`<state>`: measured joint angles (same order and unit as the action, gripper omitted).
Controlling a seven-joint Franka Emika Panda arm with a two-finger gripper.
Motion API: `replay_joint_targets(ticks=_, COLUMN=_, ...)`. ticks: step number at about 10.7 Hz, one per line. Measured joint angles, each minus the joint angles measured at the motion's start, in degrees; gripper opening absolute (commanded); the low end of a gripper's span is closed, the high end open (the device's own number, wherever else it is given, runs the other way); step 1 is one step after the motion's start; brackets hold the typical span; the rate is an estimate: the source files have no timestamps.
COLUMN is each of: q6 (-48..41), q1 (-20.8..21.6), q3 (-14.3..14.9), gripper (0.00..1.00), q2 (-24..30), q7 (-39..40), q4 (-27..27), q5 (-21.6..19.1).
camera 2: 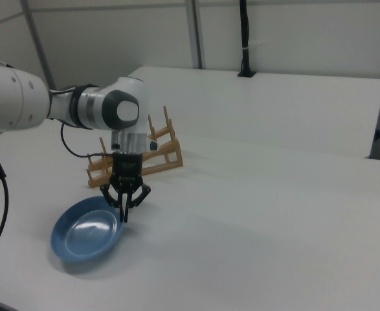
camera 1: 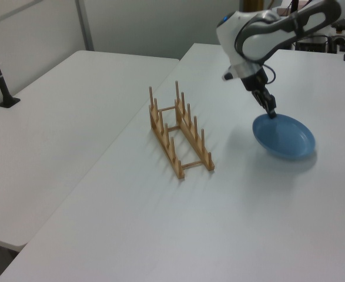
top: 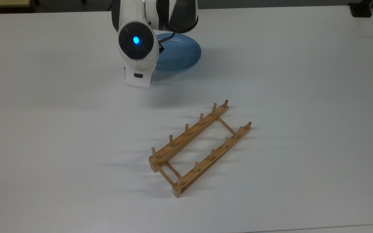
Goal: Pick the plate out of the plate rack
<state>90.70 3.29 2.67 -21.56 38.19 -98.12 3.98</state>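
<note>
From the right view, near to far: plate low over or on the white table (contact unclear), tilted slightly. Gripper clamped on the plate's rim, fingers pointing down. Plate rack behind it, well apart from the plate.

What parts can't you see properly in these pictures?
- Top view: the white arm covers the near-left edge of the plate, where the arm meets it.
- Right view: the arm and the hand cover the middle of the plate rack.
- Left and right views: whether the plate's underside rests flat on the table cannot be told; its far rim looks lifted.
</note>
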Motion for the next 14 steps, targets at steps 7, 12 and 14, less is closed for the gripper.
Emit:
replay_joint_targets(ticks=7, q6=-1.65, q1=0.01, q3=0.01, gripper=1.0, q2=-3.94, q7=-2.18, q4=2.6, q5=0.19)
replay_joint_targets(ticks=12, q6=-1.75, q1=0.05, q3=0.02, gripper=1.0, q2=4.19, q7=-17.28, q4=8.42, q5=0.19)
replay_joint_targets(ticks=14, q6=-1.82, q1=0.54, q3=-0.01, gripper=1.0, q2=9.69, q7=-25.03, q4=8.78, q5=0.19)
